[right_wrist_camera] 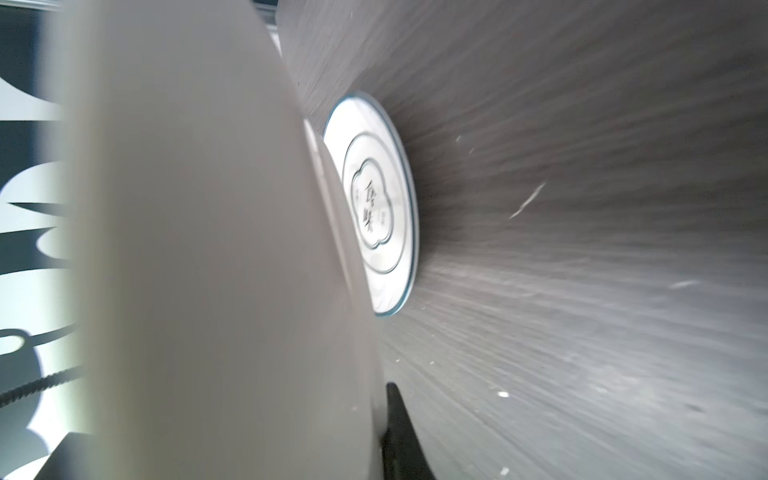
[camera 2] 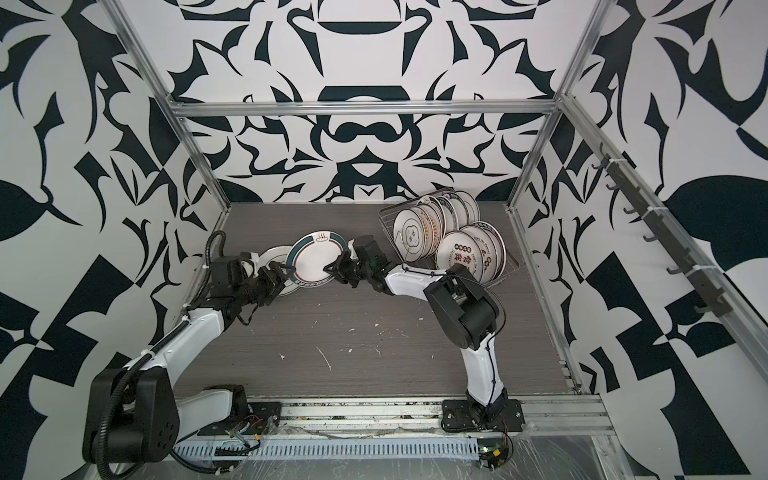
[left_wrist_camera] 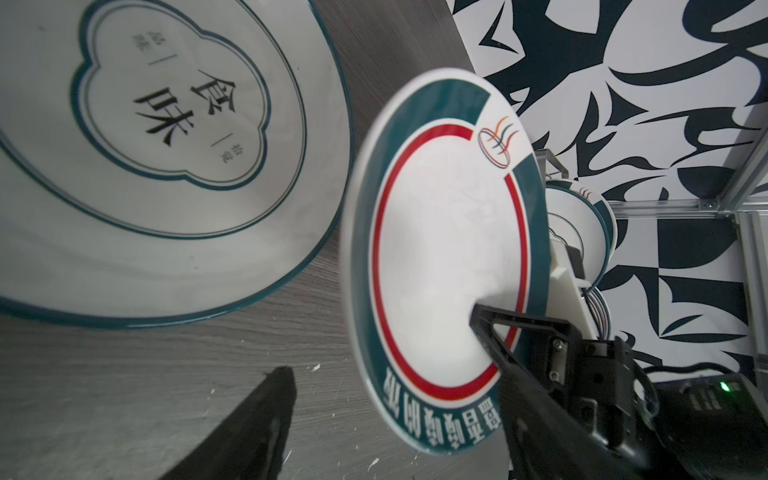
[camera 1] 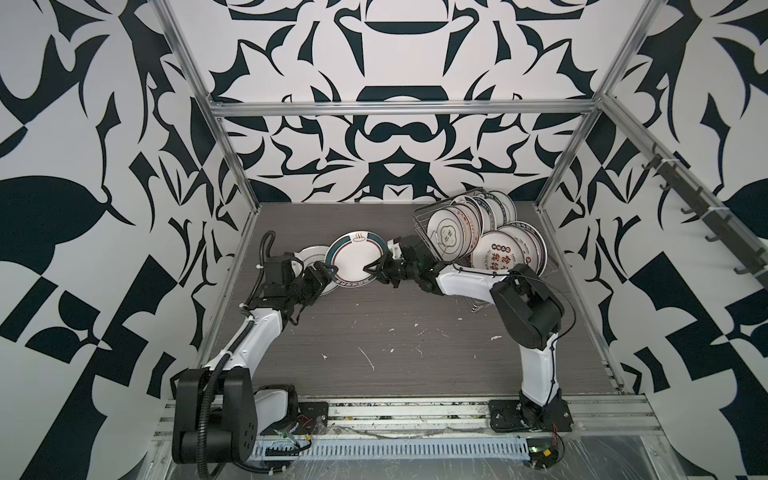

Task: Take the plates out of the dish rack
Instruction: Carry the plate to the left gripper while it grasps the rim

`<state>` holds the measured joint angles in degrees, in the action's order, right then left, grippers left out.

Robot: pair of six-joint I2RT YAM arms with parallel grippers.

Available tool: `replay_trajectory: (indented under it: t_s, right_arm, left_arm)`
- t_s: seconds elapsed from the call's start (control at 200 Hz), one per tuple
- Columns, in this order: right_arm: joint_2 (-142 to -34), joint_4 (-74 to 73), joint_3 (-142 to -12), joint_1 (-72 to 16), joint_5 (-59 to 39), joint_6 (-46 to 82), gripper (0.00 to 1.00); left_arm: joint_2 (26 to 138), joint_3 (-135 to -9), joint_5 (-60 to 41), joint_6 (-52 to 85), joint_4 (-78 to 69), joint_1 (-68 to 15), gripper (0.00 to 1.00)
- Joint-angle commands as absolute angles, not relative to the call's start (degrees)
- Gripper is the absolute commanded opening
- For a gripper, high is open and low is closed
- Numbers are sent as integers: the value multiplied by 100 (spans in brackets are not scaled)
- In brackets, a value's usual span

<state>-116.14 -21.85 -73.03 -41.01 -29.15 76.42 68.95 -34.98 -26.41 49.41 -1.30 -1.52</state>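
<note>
Your right gripper (camera 1: pixel 368 270) is pinching the held plate (camera 1: pixel 353 259) by its rim and holding it tilted in the air over the table (camera 1: pixel 415 332), left of the dish rack (camera 1: pixel 428 208). Your left gripper (camera 1: pixel 326 272) is sitting at the opposite rim with its jaws spread. In the left wrist view one dark finger (left_wrist_camera: pixel 266 415) is standing clear of the held plate (left_wrist_camera: pixel 436 249), and the other finger is showing by the plate's lower rim.

Both top views are giving you the whole layout: the dish rack (camera 2: pixel 395 208) is standing at the far right of the table, with the racked plates (camera 1: pixel 494 253) leaning on edge in two rows. A flat plate (camera 1: pixel 309 257) is lying face up on the table beyond the left gripper (camera 2: pixel 282 270).

The left wrist view is showing you the held plate's face. It is white with a broad teal rim, a red ring inside it, a small steaming-bowl emblem and white lettering on the rim. The same view is also showing the flat plate (left_wrist_camera: pixel 145 145) close up, with its thin teal edge and a cloud-shaped outline around dark characters.

The right wrist view is giving you only the held plate's blurred pale underside (right_wrist_camera: pixel 208 249), with the flat plate (right_wrist_camera: pixel 382 208) lying beyond it.
</note>
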Motion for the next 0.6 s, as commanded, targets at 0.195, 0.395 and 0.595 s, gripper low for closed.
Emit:
replay_trajectory:
  t_s: [0.195,0.395,0.595]
  right_arm:
    - [-11632,-3411,-7594,-4271,-3270,8136,0]
    - [-11722,-3617,-7630,-4323,-3363,8219,0]
    - [-11786,-3720,-7682,-4371,-3428,8227,4]
  left_arm:
    - [7047,-3390,-2735,5062,-465,-144,67]
    - [7071,-3418,-2773,5061,-510,-140,49]
    - [7031,-3428,-2794,5029,-413,-66,33]
